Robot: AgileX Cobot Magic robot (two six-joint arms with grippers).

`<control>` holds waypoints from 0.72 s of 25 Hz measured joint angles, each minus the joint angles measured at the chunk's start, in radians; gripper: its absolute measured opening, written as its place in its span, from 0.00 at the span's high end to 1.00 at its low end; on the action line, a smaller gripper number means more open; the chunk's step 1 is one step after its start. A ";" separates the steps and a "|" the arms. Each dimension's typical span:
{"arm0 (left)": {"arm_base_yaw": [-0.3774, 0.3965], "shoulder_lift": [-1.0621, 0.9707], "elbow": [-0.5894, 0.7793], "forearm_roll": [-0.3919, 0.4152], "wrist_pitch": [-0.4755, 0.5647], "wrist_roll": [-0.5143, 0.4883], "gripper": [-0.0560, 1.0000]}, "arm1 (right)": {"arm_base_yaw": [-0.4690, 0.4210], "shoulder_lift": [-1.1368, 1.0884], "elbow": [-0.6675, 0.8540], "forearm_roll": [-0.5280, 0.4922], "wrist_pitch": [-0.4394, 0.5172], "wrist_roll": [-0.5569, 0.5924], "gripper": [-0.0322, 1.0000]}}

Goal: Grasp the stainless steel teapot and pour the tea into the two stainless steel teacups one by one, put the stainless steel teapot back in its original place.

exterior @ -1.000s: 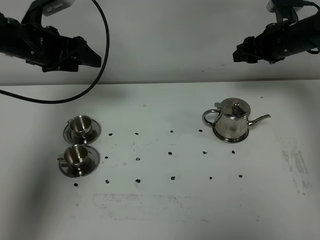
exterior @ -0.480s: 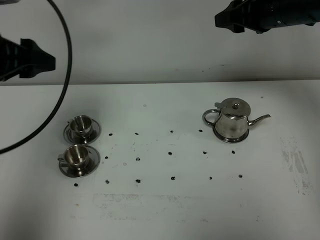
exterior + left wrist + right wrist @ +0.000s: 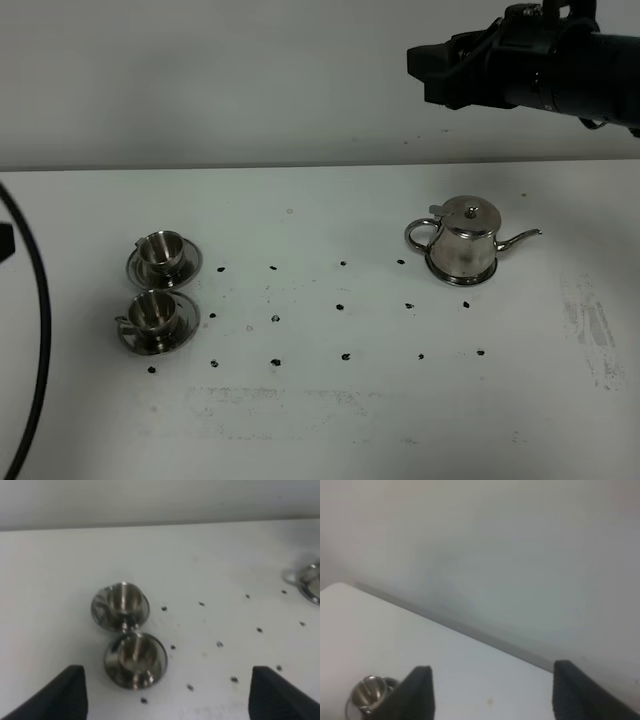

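Swinging leftward, right gripper [image 3: 428,72], stainless steel teapot [image 3: 466,242] unmoved

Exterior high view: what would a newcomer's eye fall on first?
The stainless steel teapot stands on the right of the table, spout pointing right. At the left, a far teacup and a near teacup sit close together on saucers. The black right arm hangs high at the upper right.

No writing, label, brand, number or sign can be read in any view. The stainless steel teapot [image 3: 462,243], the far teacup [image 3: 160,250], the near teacup [image 3: 153,312] and the white counter [image 3: 330,420] show plain surfaces. The small dark dots [image 3: 340,307] across the counter's middle form no characters.
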 joint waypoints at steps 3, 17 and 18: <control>0.000 -0.136 0.071 0.000 0.080 -0.020 0.34 | 0.055 -0.035 0.055 0.098 -0.048 -0.131 0.47; 0.000 -0.608 0.229 0.183 0.375 -0.219 0.34 | 0.216 -0.042 0.146 0.129 -0.119 -0.176 0.47; 0.000 -0.634 0.253 0.190 0.380 -0.224 0.34 | 0.219 -0.042 0.156 0.130 -0.123 -0.176 0.47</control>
